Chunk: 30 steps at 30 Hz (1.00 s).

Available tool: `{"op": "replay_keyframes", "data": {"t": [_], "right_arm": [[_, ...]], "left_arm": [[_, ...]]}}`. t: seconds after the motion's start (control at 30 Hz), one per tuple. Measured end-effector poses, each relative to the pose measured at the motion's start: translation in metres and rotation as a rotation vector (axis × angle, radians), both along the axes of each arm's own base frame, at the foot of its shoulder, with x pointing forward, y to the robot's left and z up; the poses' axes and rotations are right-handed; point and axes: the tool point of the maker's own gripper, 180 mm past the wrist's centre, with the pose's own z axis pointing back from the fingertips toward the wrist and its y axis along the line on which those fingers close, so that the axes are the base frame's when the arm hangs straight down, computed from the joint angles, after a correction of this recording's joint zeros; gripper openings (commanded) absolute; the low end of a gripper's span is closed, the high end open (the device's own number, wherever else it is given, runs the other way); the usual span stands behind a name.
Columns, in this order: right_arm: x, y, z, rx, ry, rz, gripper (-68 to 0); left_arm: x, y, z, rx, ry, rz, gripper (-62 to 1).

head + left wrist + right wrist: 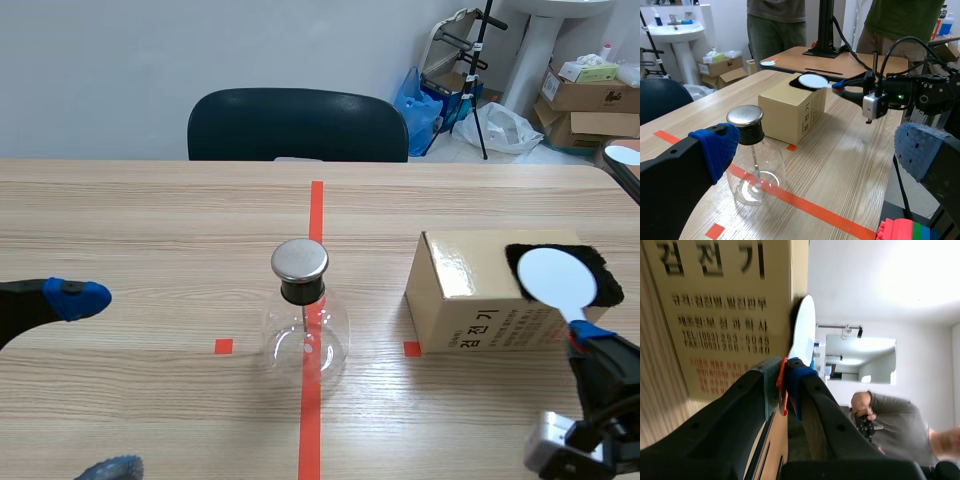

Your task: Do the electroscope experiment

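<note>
Clear glass flask electroscope with a black neck and round metal cap (pixel 305 335) (pixel 755 170) stands upright mid-table, on the long orange-red tape line. It is free of both tools.

Tan cardboard box with printed Korean text (pixel 470 300) (pixel 790 112) (pixel 715 315) sits on the wooden table (pixel 150 220), off to the flask's right and apart from it. A black fuzzy cloth patch (pixel 600 262) (pixel 795 83) lies on the box top.

Right tool (pixel 585 335) (pixel 840 86) (pixel 787 375) is clamped on the handle of a white round-disc paddle (pixel 557 277) (pixel 813 80) (pixel 804 330). The disc sits over the black patch at the box top - can't tell if it touches.

Left tool (pixel 97 385) (pixel 820 150) is spread wide with its blue pads far apart, gripping nothing. It hangs high at the table's left side - flask ahead of it, nearer one finger, no contact.

Dark chair (pixel 298 125) stands behind the far table edge.
</note>
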Motion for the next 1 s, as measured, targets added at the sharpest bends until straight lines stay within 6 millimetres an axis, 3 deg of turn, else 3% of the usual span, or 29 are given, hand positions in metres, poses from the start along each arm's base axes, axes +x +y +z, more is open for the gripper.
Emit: {"op": "replay_keyframes", "data": {"t": [0.1,0.13,0.23,0.27,0.37,0.4,0.5,0.53,0.67,0.8,0.93,1.0], "right_arm": [[0.006,-0.03,0.0,0.032,-0.011,-0.22,-66.5],[0.005,-0.03,-0.001,0.037,-0.002,-0.215,-66.5],[-0.001,0.003,-0.001,0.016,0.008,0.008,-66.5],[0.0,0.005,-0.001,0.016,0.004,0.001,-66.5],[0.005,-0.027,-0.003,0.028,-0.001,-0.229,-66.5],[0.004,-0.028,-0.007,0.029,0.025,-0.219,-66.5],[-0.002,0.003,-0.007,-0.002,0.036,-0.001,-66.5],[-0.001,0.004,-0.006,-0.002,0.026,-0.004,-66.5],[0.003,-0.032,-0.006,0.018,0.015,-0.253,-66.5],[-0.002,0.003,-0.005,0.003,0.018,-0.017,-66.5],[0.002,-0.029,-0.005,0.027,0.005,-0.257,-66.5],[0.001,-0.015,-0.008,0.016,0.034,-0.13,-66.5]], "left_arm": [[0.0,0.0,0.0,0.0,0.0,0.0,1.4],[0.0,0.0,0.0,0.0,0.0,0.0,1.4],[0.0,0.0,0.0,0.0,0.0,0.0,1.4],[0.0,0.0,0.0,0.0,0.0,0.0,1.4],[0.0,0.0,0.0,0.0,0.0,0.0,1.4],[0.0,0.0,0.0,0.0,0.0,0.0,1.4],[0.0,0.0,0.0,0.0,0.0,0.0,1.4],[0.0,0.0,0.0,0.0,0.0,0.0,1.4],[0.0,0.0,0.0,0.0,0.0,0.0,1.4],[0.0,0.0,0.0,0.0,0.0,0.0,1.4],[0.0,0.0,0.0,0.0,0.0,0.0,1.4],[0.0,0.0,0.0,-0.001,0.0,0.0,1.4]]}}
